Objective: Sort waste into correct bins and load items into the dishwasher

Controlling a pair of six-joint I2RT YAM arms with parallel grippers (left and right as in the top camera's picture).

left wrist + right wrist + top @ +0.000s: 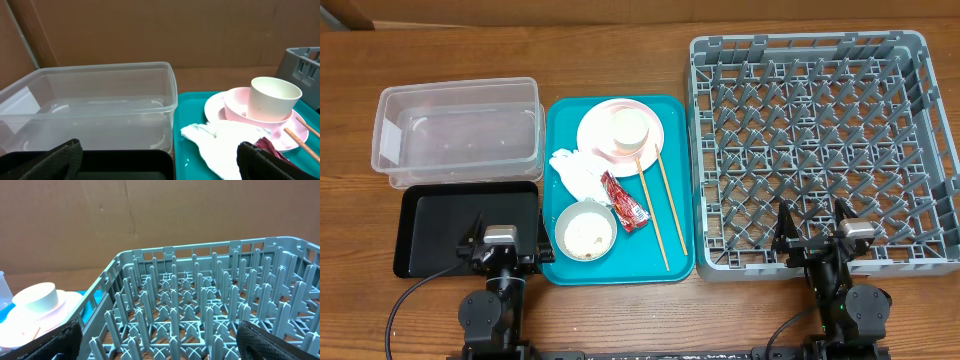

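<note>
target: crumpled napkin (578, 170) on teal tray (560, 266), ahead and to the right of my left hand (505, 228), the nearer one | left hand: spread wide, empty, over black tray (430, 230), clear tub (455, 130) just beyond | right hand (815, 225): spread wide, empty, at dish rack (820, 140) near edge

Teal tray (678, 125) on wooden table (620, 320), cardboard wall (150, 30) behind.

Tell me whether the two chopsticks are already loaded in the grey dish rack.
No, both chopsticks lie on the teal tray, left of the dish rack.
</note>
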